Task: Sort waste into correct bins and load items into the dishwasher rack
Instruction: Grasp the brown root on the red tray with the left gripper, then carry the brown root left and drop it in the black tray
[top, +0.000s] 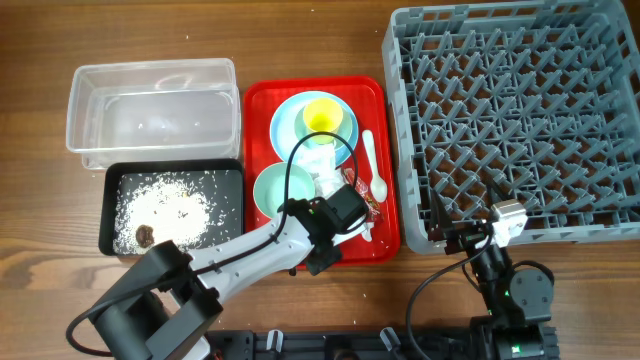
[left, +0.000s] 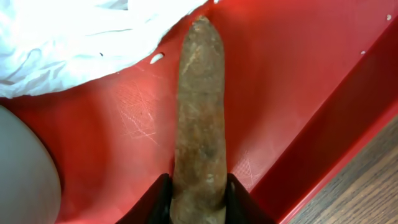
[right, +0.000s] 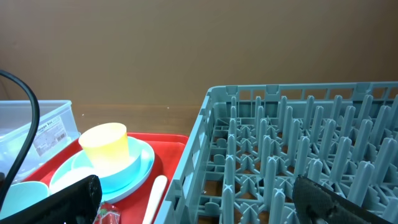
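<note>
Left tool (left: 198, 202) is low over the near part of the red tray (top: 375, 100), its two dark fingers (left: 155, 200) pressed against either side of the brown stick-shaped food piece (left: 199, 112), pinching its near end. The stick lies lengthwise away from the wrist camera on bare red plastic. Its tapered far tip sits just beside the crumpled white tissue (left: 74, 43), and the pale green bowl (top: 275, 190) is off to the left. Cannot tell whether the stick is off the tray floor yet. Its surface is matt, rough and mottled. Judged stiff, dry and light, with fair friction for the pads, but possibly brittle, so a moderate squeeze should do. Held at one end, most of its length overhangs. That seems tolerable at this weight, though a hold nearer the middle would swing less. The black tray (top: 105, 210) on the tabletop to the left holds white rice-like grains (top: 165, 205) and a dark food bit (top: 146, 235), so it is the likely home for this piece. The clear tub (top: 150, 66) lies behind it. Right tool (right: 196, 186) is spread wide and holds nothing, by the near left corner of the dishwasher rack (top: 520, 110). The yellow cup (top: 322, 117) on the light blue plate (top: 290, 115) and the white spoon (top: 372, 165) wait on the red tray.
</note>
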